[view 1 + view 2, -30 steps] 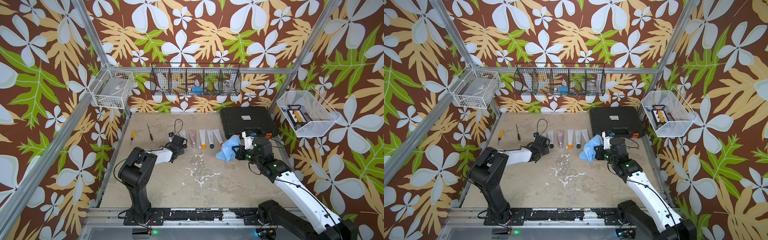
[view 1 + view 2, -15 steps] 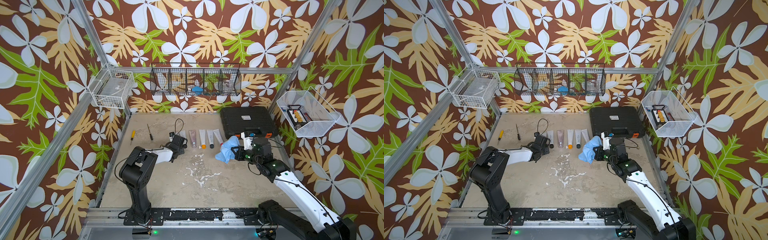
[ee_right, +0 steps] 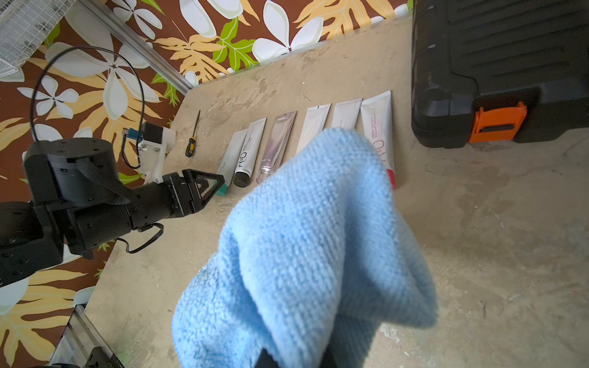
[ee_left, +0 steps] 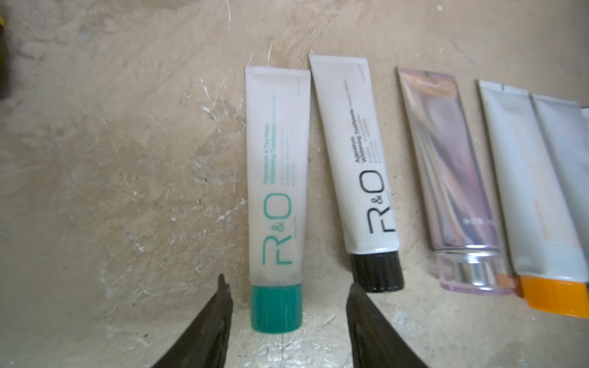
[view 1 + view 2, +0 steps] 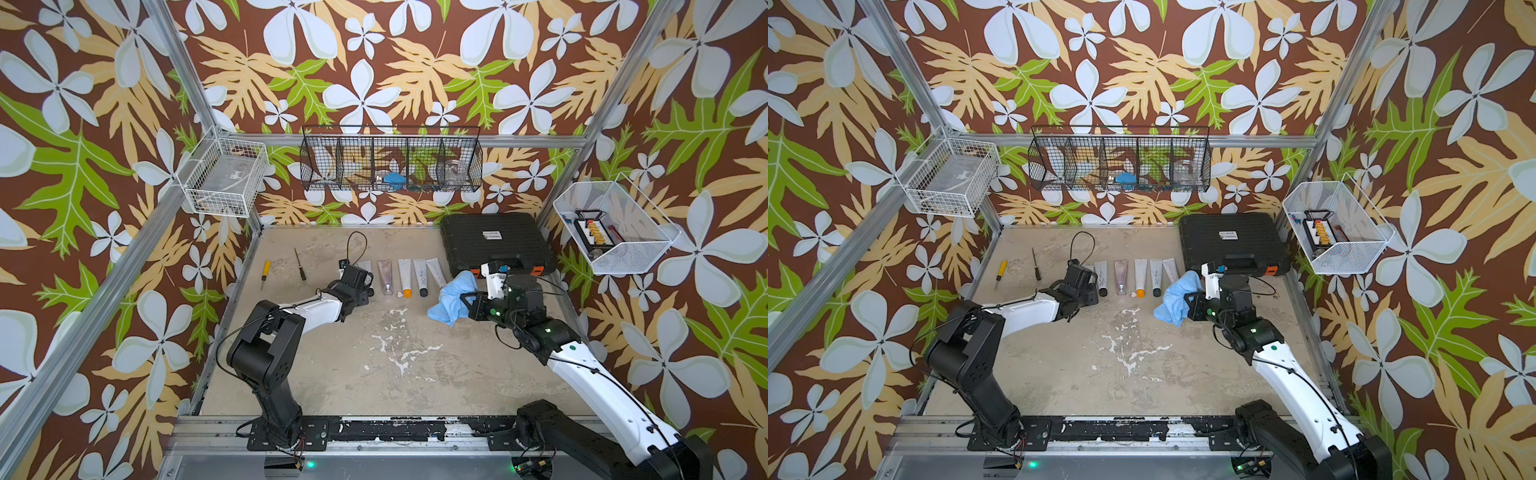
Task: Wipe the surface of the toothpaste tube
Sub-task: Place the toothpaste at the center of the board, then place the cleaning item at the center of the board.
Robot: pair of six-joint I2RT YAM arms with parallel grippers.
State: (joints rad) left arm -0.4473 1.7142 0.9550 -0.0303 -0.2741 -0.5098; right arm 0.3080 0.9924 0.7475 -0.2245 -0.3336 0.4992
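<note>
Several toothpaste tubes lie side by side in a row on the table. In the left wrist view the teal-capped tube lies flat, its cap between the fingers of my left gripper, which is open and touches nothing. A black-capped tube lies beside it. In both top views the left gripper covers most of the teal-capped tube. My right gripper is shut on a blue cloth, held at the row's right end by the red-capped tube.
A black case lies at the back right, close behind the right gripper. Two screwdrivers lie left of the tubes. Wire baskets hang on the walls.
The left gripper's jaws have parted, and the teal-capped tube now lies free between them. Both arms have hardly moved, and the right one still holds the cloth.
</note>
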